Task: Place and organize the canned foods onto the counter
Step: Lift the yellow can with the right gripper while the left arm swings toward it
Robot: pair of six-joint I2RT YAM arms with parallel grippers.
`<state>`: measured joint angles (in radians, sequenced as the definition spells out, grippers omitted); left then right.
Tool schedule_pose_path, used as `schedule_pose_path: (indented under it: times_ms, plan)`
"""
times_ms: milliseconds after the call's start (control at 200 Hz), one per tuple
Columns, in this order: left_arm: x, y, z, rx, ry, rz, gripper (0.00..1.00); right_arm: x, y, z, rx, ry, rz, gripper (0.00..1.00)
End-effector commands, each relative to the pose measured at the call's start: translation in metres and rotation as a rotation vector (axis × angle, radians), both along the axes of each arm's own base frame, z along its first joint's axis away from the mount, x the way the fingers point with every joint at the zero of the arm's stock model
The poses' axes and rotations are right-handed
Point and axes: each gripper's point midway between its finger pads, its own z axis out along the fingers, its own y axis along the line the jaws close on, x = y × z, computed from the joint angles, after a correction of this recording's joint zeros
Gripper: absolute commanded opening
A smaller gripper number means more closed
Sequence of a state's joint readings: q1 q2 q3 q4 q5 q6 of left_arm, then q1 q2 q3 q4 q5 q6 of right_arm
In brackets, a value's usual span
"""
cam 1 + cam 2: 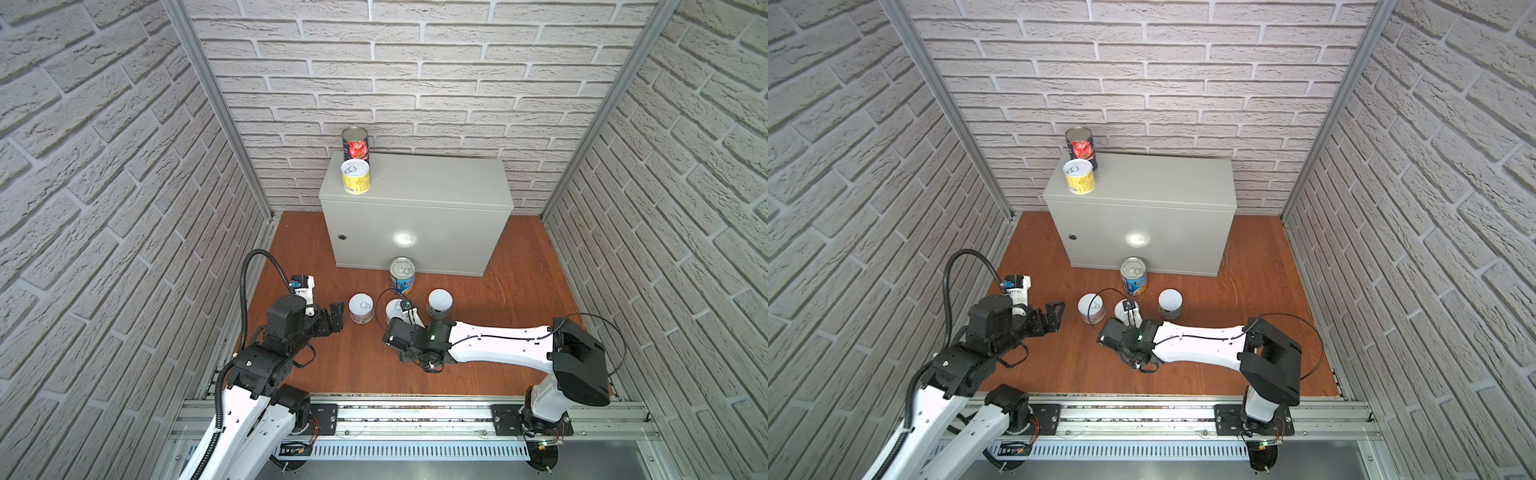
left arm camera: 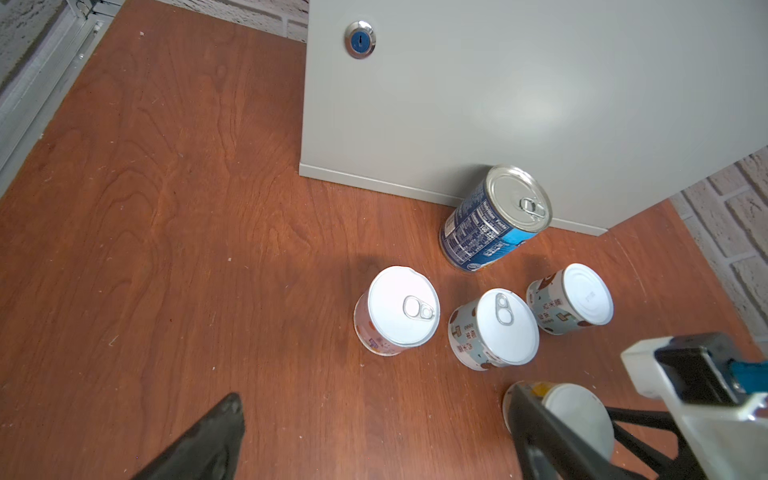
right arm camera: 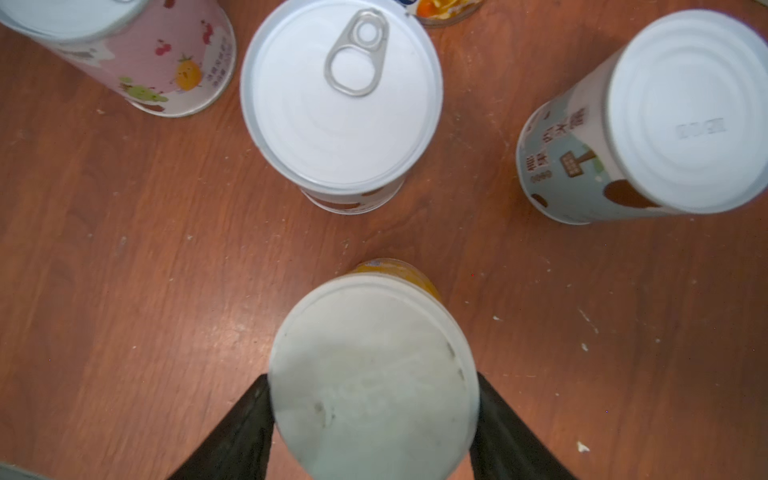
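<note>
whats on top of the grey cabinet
Two upright cans at the left end of the cabinet: a tomato can at the back, a yellow can in front. The yellow can covers the tomato can's base, so whether they touch is hidden.

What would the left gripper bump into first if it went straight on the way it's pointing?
Probably the short pink-labelled can, standing right ahead of the open left gripper, though depth is hard to judge.
</note>
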<state>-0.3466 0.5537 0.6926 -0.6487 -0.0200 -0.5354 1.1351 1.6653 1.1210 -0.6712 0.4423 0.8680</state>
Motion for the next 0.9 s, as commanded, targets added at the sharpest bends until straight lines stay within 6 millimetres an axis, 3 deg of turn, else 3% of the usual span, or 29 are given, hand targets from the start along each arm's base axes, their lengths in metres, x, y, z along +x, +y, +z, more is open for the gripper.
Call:
schedule_pose_path:
  times_ms: [0,390,610,895]
  plan:
    - [0.005,-0.008,0.012,-0.061,-0.058,-0.025,0.98,0.011,-0.021,0.019,-0.032,-0.068,-0.046,0.65]
    - [0.008,-0.009,0.009,-0.082,-0.039,-0.031,0.98,0.02,-0.045,0.016,-0.038,-0.05,-0.089,0.65]
    - [0.012,-0.011,0.005,-0.097,-0.014,-0.035,0.98,0.023,-0.043,0.018,-0.026,-0.051,-0.078,0.65]
    - [0.012,-0.011,0.003,-0.101,-0.009,-0.034,0.98,0.026,-0.02,0.038,0.068,-0.045,-0.009,0.63]
